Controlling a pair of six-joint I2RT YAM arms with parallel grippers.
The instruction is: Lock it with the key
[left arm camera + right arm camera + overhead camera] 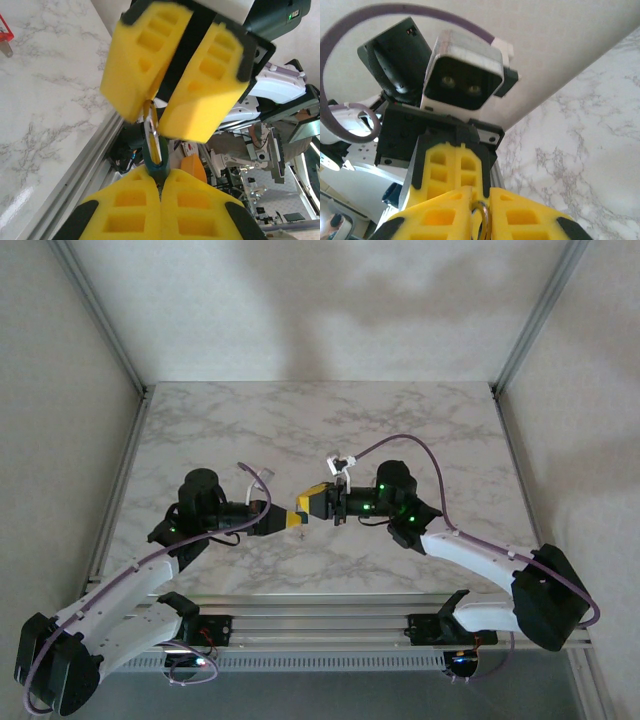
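Above the table's middle front, my two grippers meet tip to tip. My left gripper (285, 521) (161, 175) is shut on a small dark green piece (159, 165); I cannot tell whether it is the key's head or a lock body. A metal ring (151, 127) (482, 215) rises from that piece into my right gripper (312, 502) (157, 122) (481, 197). The right gripper's yellow pads stand a narrow gap apart, and the ring fills that gap. The left gripper's fingers (440, 170) face the right wrist camera.
A small red and white item with a metal end (340, 462) (4, 35) lies on the marble table (250, 430). An aluminium rail (320, 615) (75, 170) runs along the near edge. Frame posts stand at the back corners.
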